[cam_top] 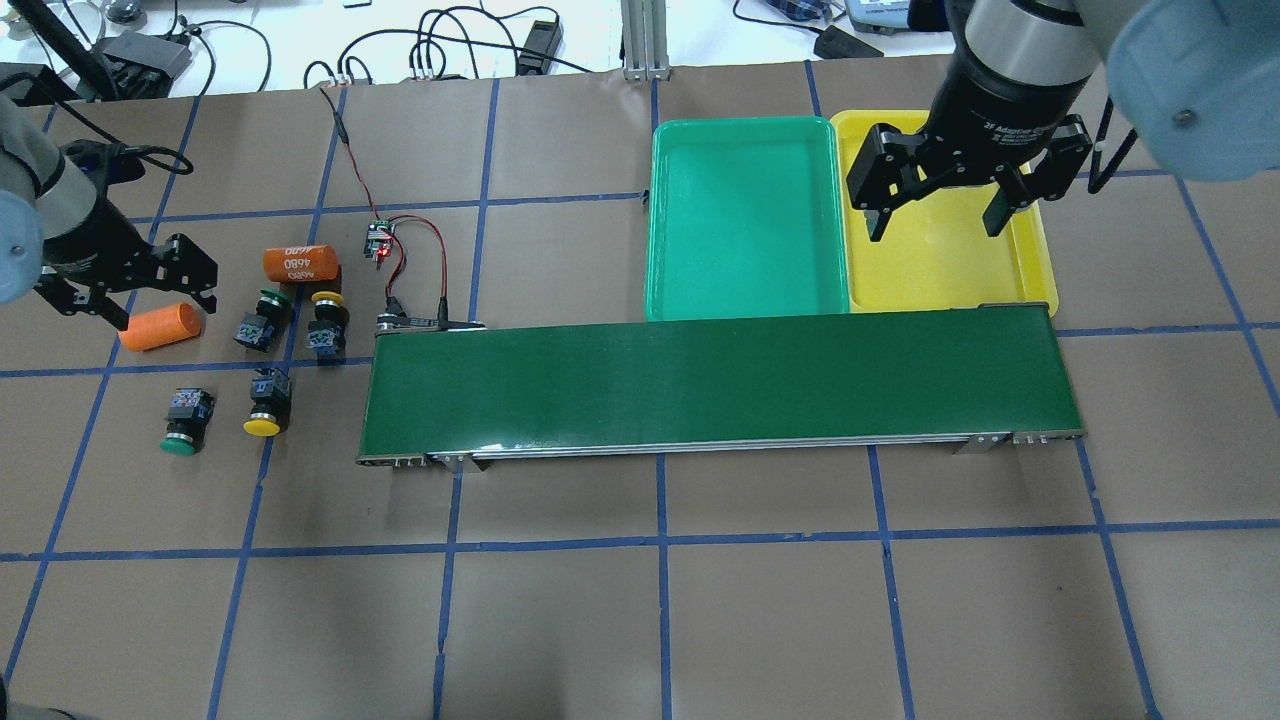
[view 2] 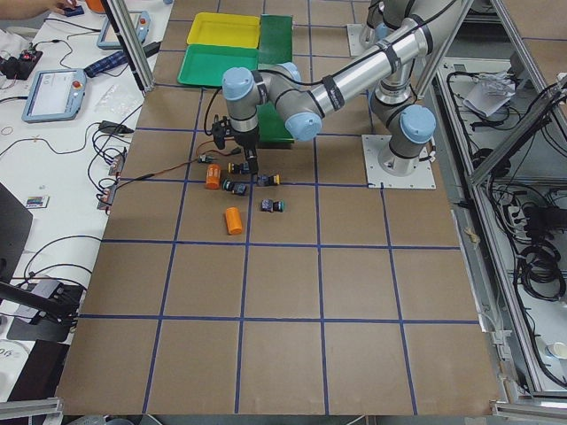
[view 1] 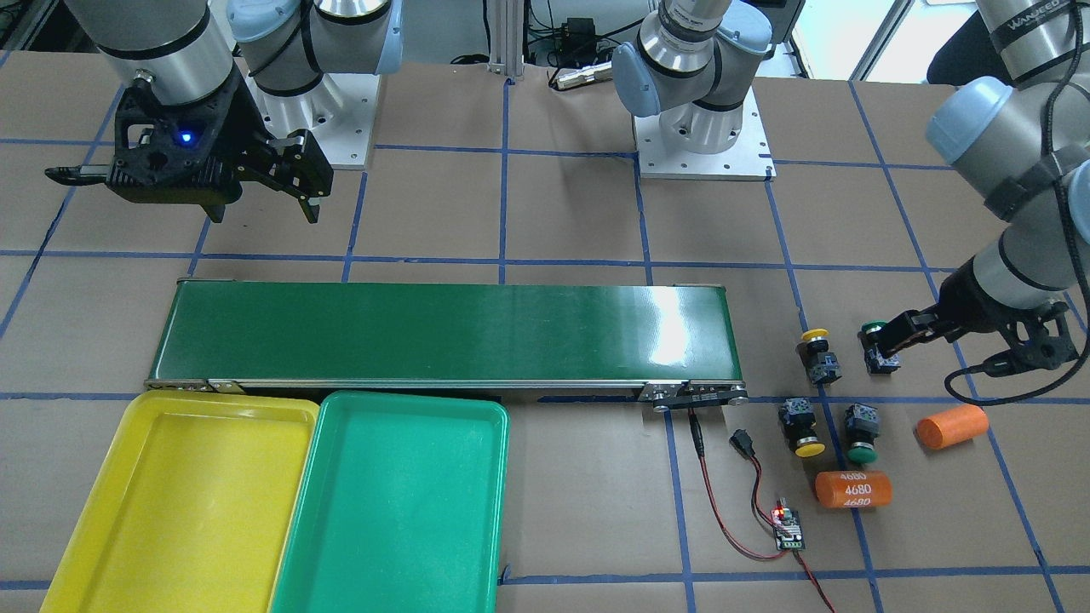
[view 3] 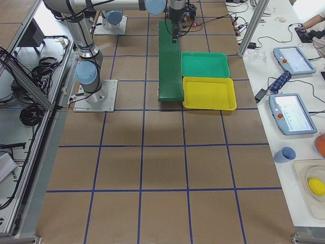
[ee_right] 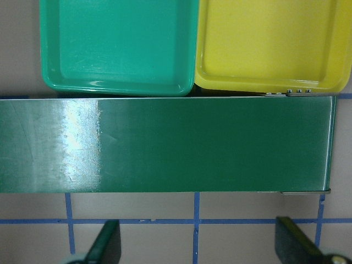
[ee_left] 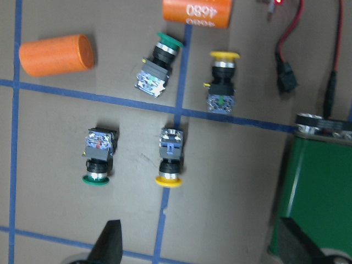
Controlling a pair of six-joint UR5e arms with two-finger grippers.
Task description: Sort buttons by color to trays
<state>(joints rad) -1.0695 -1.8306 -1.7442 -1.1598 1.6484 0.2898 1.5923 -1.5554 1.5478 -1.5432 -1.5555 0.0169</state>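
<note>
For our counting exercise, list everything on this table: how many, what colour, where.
conveyor belt: one, dark green, mid-table
yellow buttons: two, yellow caps, off the belt's left end
green buttons: two, green caps, beside the yellow ones
orange cylinders: two, orange, one marked 4680, by the buttons
green tray: one, green, empty, beyond the belt
yellow tray: one, yellow, empty, beside the green tray
circuit board: one, dark, red and black wires, near the belt's left end
left hand: one, black, open, raised near the buttons
right hand: one, black, open, raised near the belt's right end
</note>
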